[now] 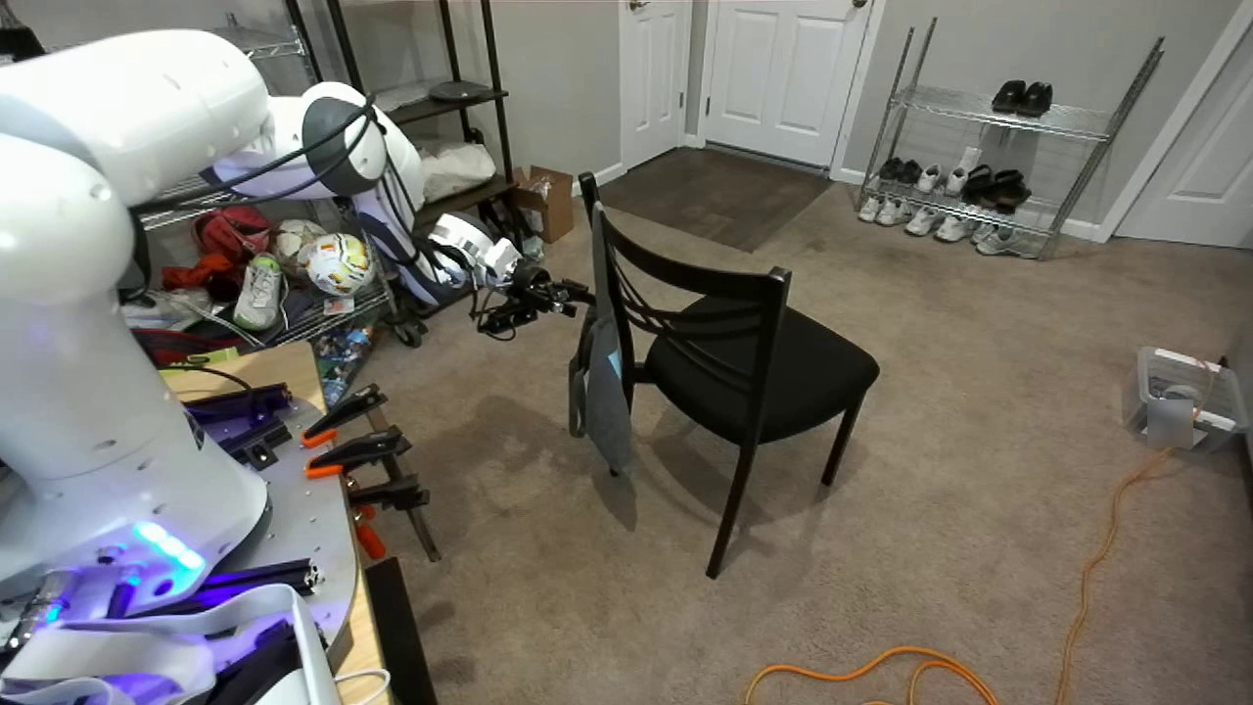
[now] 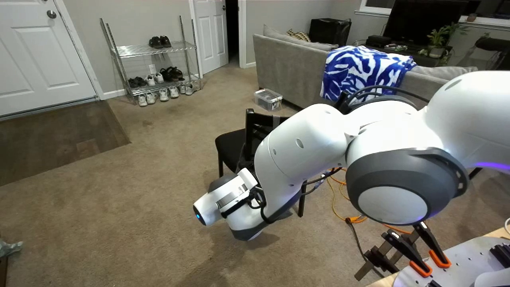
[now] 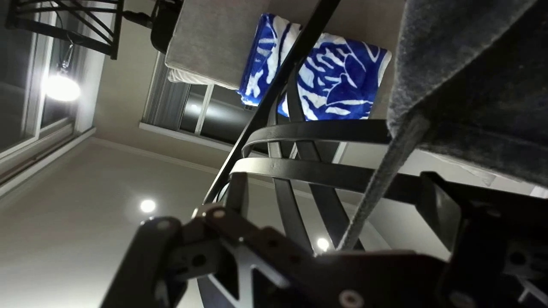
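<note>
The cloth point(image 1: 607, 392) hangs at the back of the chair point(image 1: 759, 377), on the side nearer our arm point(image 1: 166, 108). Our hand point(image 3: 336, 192) sits just beside it with its fingers point(image 3: 237, 192) spread and nothing visibly gripped; in the wrist view the cloth's narrow strip point(image 3: 381, 184) shows between them, but whether it touches we cannot tell. This close to the chair, we do well to move slowly, keep the strip centred and stay off the slats point(image 3: 308, 170), which could catch a finger. The cloth looks grey and fuzzy, drooping flat, with a pale-blue patch point(image 1: 615, 363). Past the chair stand the rack point(image 1: 1072, 119) and the sofa point(image 2: 291, 59) with its patterned throw point(image 2: 364, 67).
</note>
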You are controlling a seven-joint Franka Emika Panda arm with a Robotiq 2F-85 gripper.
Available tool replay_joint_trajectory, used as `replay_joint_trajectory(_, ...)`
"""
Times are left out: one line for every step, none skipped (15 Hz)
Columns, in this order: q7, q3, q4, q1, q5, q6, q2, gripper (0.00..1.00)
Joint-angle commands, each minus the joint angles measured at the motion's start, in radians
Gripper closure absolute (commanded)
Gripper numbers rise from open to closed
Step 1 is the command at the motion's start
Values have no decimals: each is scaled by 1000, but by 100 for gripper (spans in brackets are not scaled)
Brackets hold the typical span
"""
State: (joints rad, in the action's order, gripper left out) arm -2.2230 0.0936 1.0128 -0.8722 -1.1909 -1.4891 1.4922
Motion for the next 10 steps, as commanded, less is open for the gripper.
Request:
replay_joint_trajectory(-43,1,4,27,-26,13,0,0)
replay_joint_trajectory(-50,3,5,36,-26,14,0,0)
replay_joint_trajectory(-59,3,6,42,-27,16,0,0)
replay_joint_trajectory(-64,4,6,48,-27,19,0,0)
replay_joint_trajectory(-70,5,6,53,-28,22,0,0)
replay_joint_trajectory(-77,9,8,53,-29,32,0,0)
replay_joint_trajectory(-83,12,11,53,-33,40,0,0)
replay_joint_trajectory(-95,20,15,45,-42,59,0,0)
replay_joint_trajectory(-108,21,15,44,-48,74,0,0)
replay_joint_trajectory(-137,45,45,25,-35,80,-18,0)
